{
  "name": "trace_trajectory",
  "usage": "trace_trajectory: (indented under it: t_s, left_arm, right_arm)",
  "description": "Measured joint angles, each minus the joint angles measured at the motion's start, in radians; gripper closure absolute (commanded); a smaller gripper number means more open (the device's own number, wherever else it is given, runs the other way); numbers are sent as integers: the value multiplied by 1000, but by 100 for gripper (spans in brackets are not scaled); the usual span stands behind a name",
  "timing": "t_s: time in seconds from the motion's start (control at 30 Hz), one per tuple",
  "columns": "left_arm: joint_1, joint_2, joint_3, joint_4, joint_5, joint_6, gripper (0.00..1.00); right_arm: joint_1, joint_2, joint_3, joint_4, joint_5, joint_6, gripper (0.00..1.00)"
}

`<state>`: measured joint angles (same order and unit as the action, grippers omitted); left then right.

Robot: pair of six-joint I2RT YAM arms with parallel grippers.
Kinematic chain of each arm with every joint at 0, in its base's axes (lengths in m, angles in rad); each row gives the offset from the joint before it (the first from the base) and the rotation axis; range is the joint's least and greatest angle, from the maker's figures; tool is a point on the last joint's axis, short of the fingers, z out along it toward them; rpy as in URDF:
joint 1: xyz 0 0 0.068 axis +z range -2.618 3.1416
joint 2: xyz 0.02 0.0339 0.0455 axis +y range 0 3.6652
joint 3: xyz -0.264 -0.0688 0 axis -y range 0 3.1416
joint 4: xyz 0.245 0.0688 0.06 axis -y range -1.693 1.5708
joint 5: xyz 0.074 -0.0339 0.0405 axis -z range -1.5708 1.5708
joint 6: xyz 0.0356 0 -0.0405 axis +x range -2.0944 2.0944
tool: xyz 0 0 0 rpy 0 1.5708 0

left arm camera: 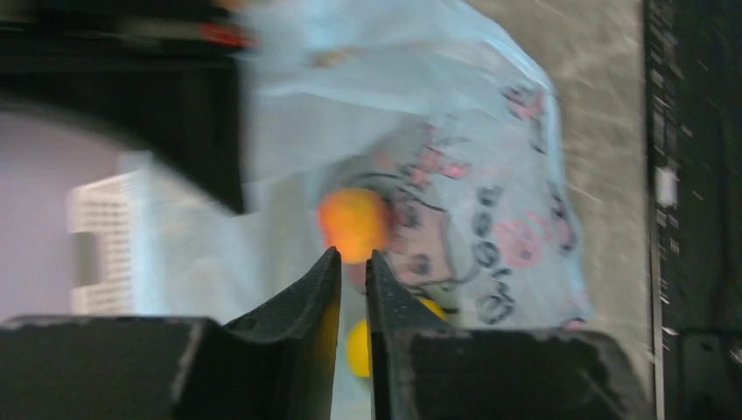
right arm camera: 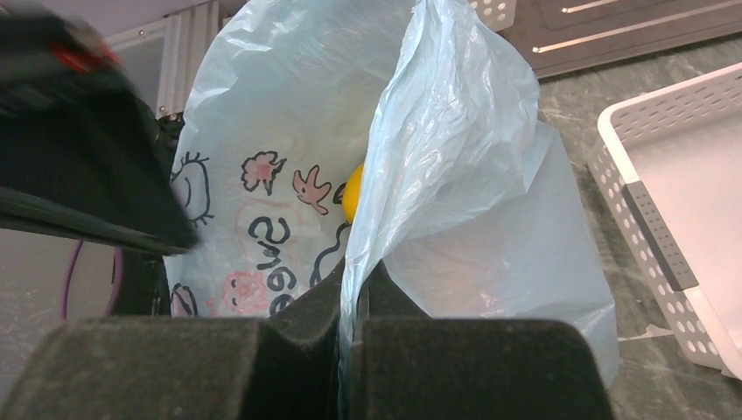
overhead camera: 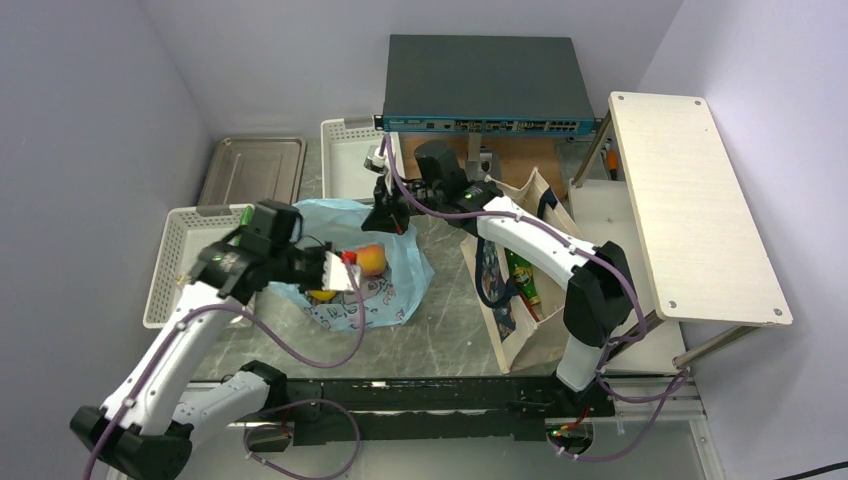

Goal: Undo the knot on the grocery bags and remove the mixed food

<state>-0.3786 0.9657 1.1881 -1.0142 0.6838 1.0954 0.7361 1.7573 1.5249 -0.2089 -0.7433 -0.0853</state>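
A light-blue printed grocery bag [overhead camera: 385, 290] lies on the table, its mouth pulled up. My right gripper [overhead camera: 388, 218] is shut on a fold of the bag's upper edge [right arm camera: 455, 157]; the plastic runs between its fingers [right arm camera: 319, 293]. My left gripper [overhead camera: 345, 270] hovers over the bag with its jaws almost closed and nothing seen between them [left arm camera: 353, 258]. A round orange fruit [overhead camera: 371, 260] [left arm camera: 353, 223] lies just beyond its tips. A yellow fruit [overhead camera: 322, 295] [left arm camera: 357, 346] [right arm camera: 353, 194] sits in the bag. No knot shows.
A white basket [overhead camera: 185, 265] stands left of the bag, another white basket [overhead camera: 350, 160] and a metal tray [overhead camera: 252, 170] behind it. A beige tote [overhead camera: 520, 320] holding a green item stands to the right, beside a white shelf board [overhead camera: 690, 200]. A network switch [overhead camera: 485, 85] sits at the back.
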Motion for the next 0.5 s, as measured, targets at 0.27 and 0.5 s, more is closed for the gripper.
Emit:
trace_trajectory:
  t_s: [0.27,0.5]
  left_arm:
    - [-38,55,-356,18,-367,58,88]
    - [-14,-2,-422,-66,-472,15,69]
  right_arm:
    - [2,-5,0,-27,-7,-31,100]
    - [9,-7,0,-35,-8,-63,100]
